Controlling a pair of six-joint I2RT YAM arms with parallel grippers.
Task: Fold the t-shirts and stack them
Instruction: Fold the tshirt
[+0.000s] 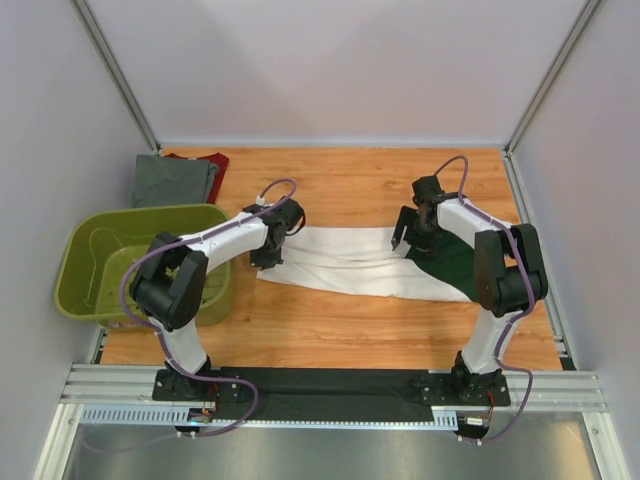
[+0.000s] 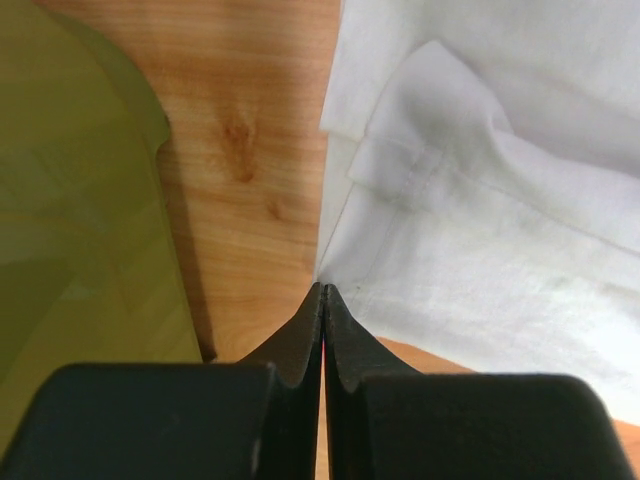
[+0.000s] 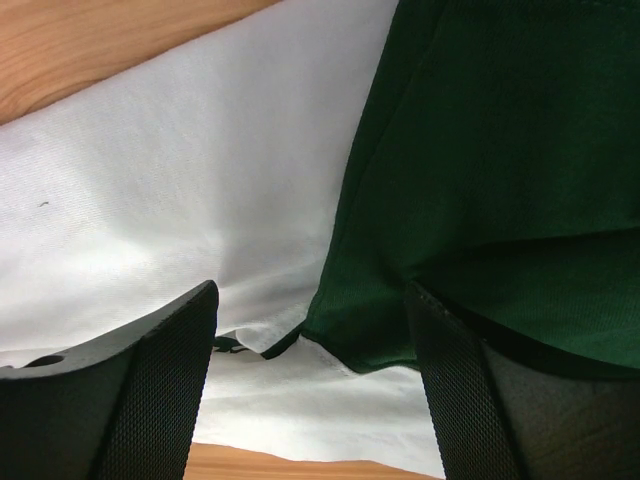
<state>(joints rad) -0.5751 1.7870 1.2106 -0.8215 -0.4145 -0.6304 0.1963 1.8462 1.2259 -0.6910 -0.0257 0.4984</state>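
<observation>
- Where is the white shirt [image 1: 345,262] lying?
- It is lying across the middle of the top view as a long folded band on the bench [image 1: 370,190], with its dark green part forming the right end

- What is the left arm [image 1: 225,238] doing?
- It is reaching to the band's left end. In its wrist view the left jaws are pressing together. The fingers [image 2: 298,345] are meeting at lower centre, tips right at the shirt's [image 2: 480,230] edge. I cannot tell whether any cloth is being nipped between them

- And the right arm [image 1: 492,262]?
- It is bending back over the green end. The right jaws are standing wide apart, one finger [image 3: 150,400] at lower left and the other at lower right. The seam where white is meeting green on the shirt [image 3: 180,200] is running up between them, and they are not closing on the cloth

- Where are the other shirts sitting?
- The grey shirt [image 1: 172,182] is sitting folded in the upper left of the top view. It is lying over the red shirt [image 1: 213,160], which is showing only along the grey one's upper right side

- And the basket [image 1: 80,255]?
- It is sitting at the left, just below the grey shirt, with the left arm's elbow hanging over its lower right corner. In the left wrist view its wall [image 2: 70,220] is filling the left side, with bare bench [image 2: 250,150] showing between it and the white shirt
</observation>
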